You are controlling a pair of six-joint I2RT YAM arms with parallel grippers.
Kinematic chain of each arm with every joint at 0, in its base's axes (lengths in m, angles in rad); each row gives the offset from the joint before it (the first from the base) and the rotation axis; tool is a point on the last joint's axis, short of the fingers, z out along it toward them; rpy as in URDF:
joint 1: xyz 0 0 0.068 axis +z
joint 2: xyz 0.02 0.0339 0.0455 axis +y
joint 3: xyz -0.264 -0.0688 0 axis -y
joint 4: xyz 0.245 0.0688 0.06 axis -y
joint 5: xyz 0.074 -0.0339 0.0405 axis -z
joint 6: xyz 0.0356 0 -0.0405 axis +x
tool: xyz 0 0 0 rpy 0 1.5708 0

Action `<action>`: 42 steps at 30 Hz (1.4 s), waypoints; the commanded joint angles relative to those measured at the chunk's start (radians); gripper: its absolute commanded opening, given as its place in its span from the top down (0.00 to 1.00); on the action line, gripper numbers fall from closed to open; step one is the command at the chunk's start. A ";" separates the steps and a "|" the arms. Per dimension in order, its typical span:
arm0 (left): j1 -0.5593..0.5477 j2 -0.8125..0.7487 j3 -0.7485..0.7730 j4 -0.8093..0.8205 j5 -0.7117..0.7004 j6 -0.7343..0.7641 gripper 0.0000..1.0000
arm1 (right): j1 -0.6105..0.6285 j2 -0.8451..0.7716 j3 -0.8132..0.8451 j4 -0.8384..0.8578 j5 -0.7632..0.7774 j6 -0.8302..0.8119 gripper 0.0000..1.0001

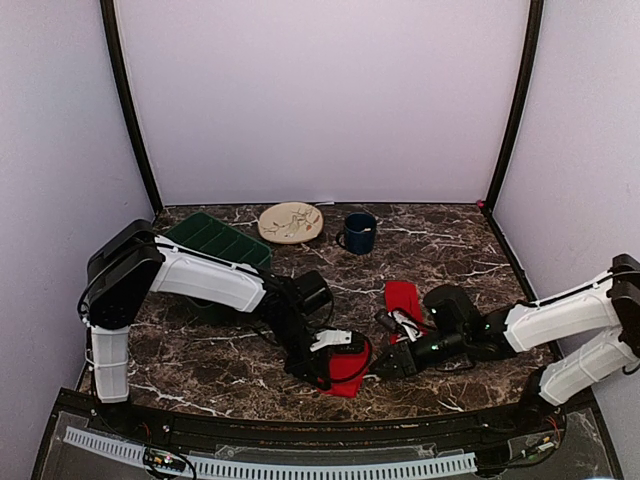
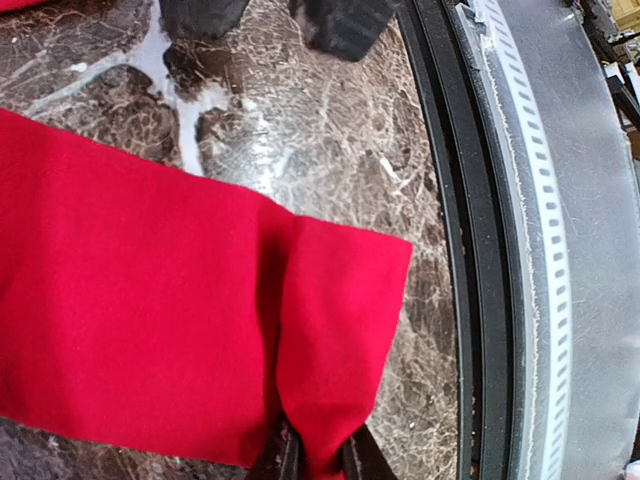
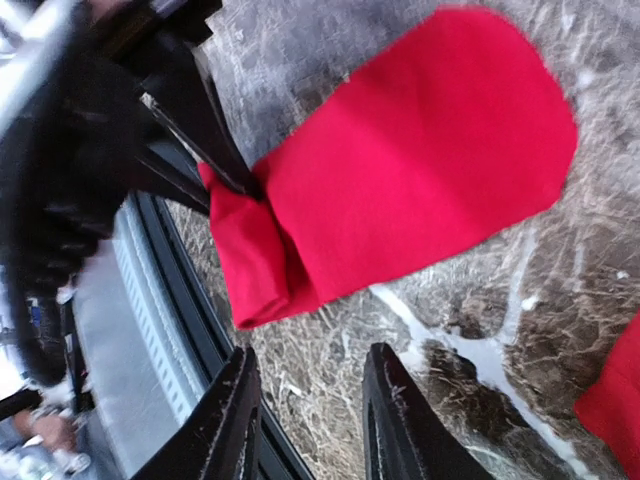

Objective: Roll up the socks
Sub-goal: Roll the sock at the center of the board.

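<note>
Red fabric of the near sock (image 2: 130,320) lay flat on the marble table (image 2: 300,120) by its front edge, one end folded over and pinched in the nearly closed left gripper (image 2: 318,455). Just beside it the right gripper (image 3: 312,355) stood partly open, holding nothing. Farther back lay the second sock (image 1: 403,297), then a green tray (image 1: 220,238), a plate (image 1: 290,222) and a blue mug (image 1: 358,232).
</note>
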 commanded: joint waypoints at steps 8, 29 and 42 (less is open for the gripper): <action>0.000 0.079 0.098 -0.157 0.115 -0.008 0.86 | 0.248 -0.150 -0.013 -0.123 0.490 -0.075 0.66; 0.035 0.189 0.206 -0.274 0.197 -0.003 0.86 | 0.514 0.053 0.193 -0.246 0.701 -0.313 0.56; 0.035 0.195 0.208 -0.279 0.214 0.000 0.85 | 0.511 0.138 0.248 -0.234 0.732 -0.399 0.51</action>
